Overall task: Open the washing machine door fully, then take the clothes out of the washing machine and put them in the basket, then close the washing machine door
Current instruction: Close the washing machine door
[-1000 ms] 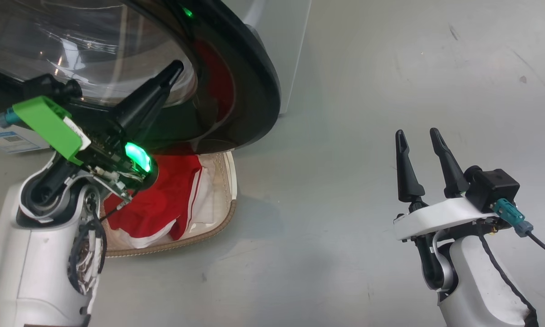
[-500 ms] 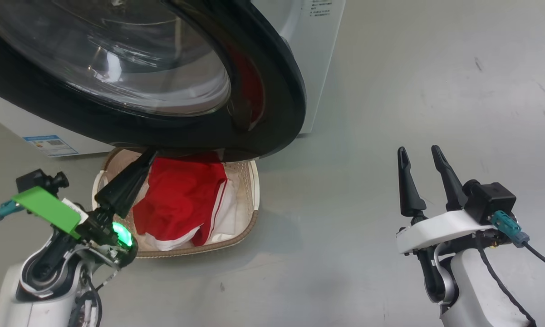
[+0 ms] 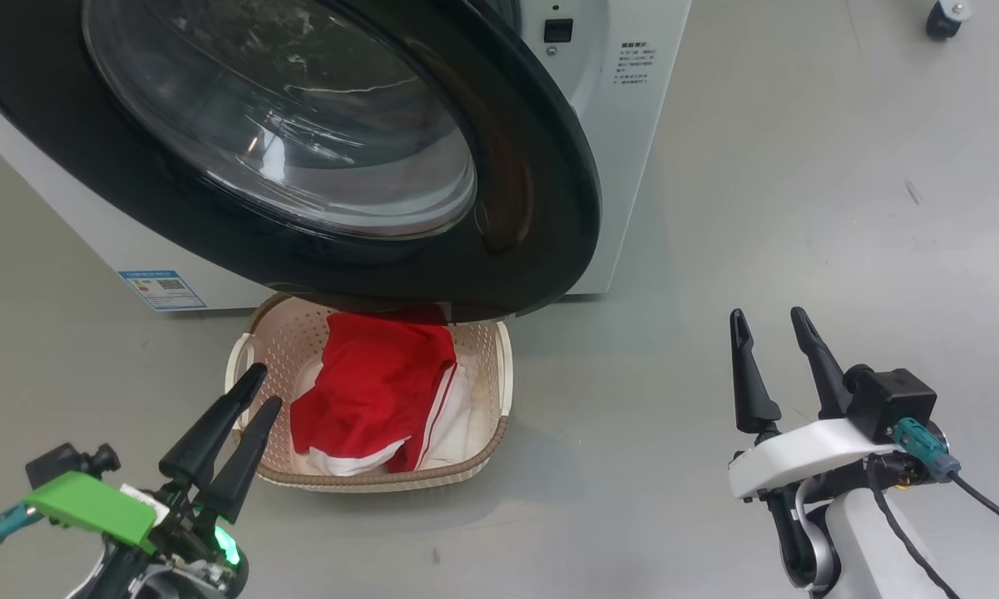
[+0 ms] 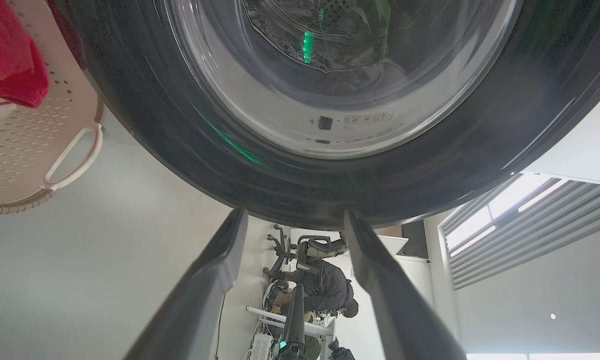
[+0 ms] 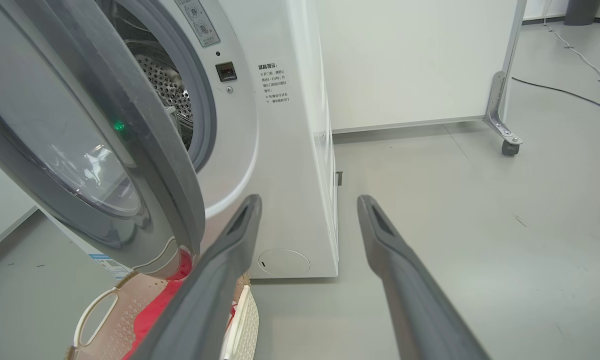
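Item one, nearest: left gripper (image 3: 266, 385), low at the left, fingers a little apart and holding nothing. They point up toward the lower rim of the door, touching nothing; the left wrist view shows open air between them. That pose suits a push on the rim, I judge.

Item two: right gripper (image 3: 768, 314), well off to the right over bare grey floor (image 3: 798, 208), fingers parted and empty. It is kept clear of the work, probably so the door's swing meets nothing.

Item three: basket (image 3: 383, 484), cream with a brown rim, on the floor just in front of the machine. It sits close under the opening, so the drop from drum to basket is short.

Item four: clothes (image 3: 374, 391), red with white stripes, heaped inside the basket – the unloading looks done.

Item five: washing machine door (image 3: 549, 166), glossy black rim and bulging glass, swung out on its hinge and overhanging the far end of the basket. Closing it appears to be the step left.

Item six: washing machine (image 3: 632, 150), white, with a blue label (image 3: 160, 289) low on its front. The right wrist view shows part of the drum (image 5: 165, 85) behind the door, with no red in that part.

Item seven, farthest: a white partition (image 5: 404, 60) on a caster (image 5: 507, 146) – and a person (image 4: 329, 287) bent over at a desk.
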Robot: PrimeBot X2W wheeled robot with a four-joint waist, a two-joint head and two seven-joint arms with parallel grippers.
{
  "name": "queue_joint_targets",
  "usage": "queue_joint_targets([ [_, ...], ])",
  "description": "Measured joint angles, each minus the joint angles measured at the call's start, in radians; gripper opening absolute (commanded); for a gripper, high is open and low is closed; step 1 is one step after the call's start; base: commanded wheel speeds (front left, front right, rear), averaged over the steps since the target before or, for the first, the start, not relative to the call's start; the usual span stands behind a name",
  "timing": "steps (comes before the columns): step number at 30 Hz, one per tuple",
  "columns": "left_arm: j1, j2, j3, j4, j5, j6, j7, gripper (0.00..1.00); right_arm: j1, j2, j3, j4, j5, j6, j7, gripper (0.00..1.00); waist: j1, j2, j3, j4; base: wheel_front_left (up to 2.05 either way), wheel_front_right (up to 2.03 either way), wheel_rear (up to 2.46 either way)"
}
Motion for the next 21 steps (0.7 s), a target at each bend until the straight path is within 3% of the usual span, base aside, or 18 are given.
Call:
queue_joint_targets([
  [12, 0.135, -0.017, 0.039, -0.088, 0.077, 0.000, -0.101, 1.00, 0.031, 0.001, 0.015, 0.016, 0.000, 0.009, 0.000, 1.00, 0.0000, 0.0000, -0.063, 0.018, 0.00, 0.00, 0.00],
  [21, 0.135, -0.018, 0.045, -0.216, 0.334, 0.000, -0.250, 1.00, 0.057, 0.002, 0.015, 0.023, 0.000, 0.009, 0.000, 1.00, 0.0000, 0.0000, -0.100, 0.007, 0.00, 0.00, 0.00],
])
